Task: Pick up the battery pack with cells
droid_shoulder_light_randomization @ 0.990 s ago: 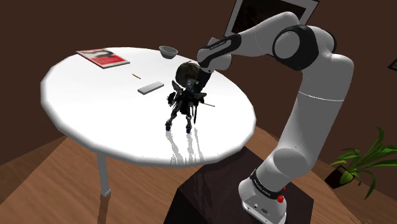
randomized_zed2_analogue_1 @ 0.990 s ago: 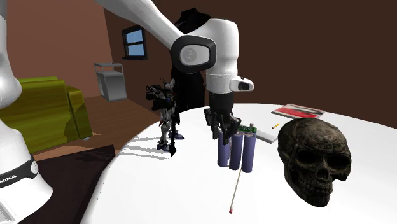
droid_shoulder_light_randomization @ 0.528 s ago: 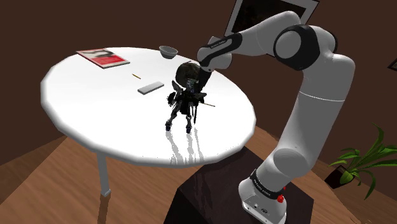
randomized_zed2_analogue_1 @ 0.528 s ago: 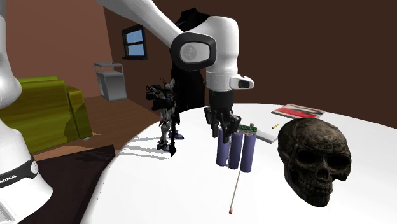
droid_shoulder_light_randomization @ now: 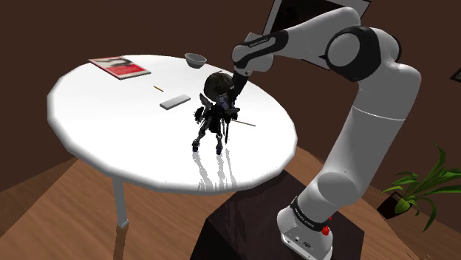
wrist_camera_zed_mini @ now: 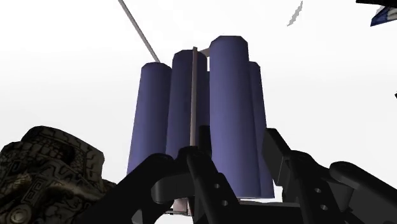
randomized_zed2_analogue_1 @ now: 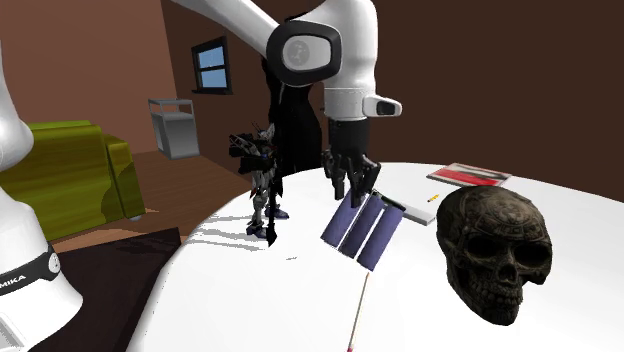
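Round white table with the white Franka arm reaching over its far side. The black gripper is clenched on the upper end of the battery pack, a bundle of blue-violet cylindrical cells. The pack hangs tilted beneath the fingers, above the tabletop between the skull and the figurine. The grasp appears made and the lift begun. Whether the lower end is fully clear of the surface is hard to judge, and raising it free remains.

Surroundings: a dark carved skull stands just beside the pack and is the nearest obstacle. A black robot figurine stands upright on the other side. A red-and-white booklet, a flat grey slab and a small grey bowl lie well apart. A thin rod lies on the table below the pack.
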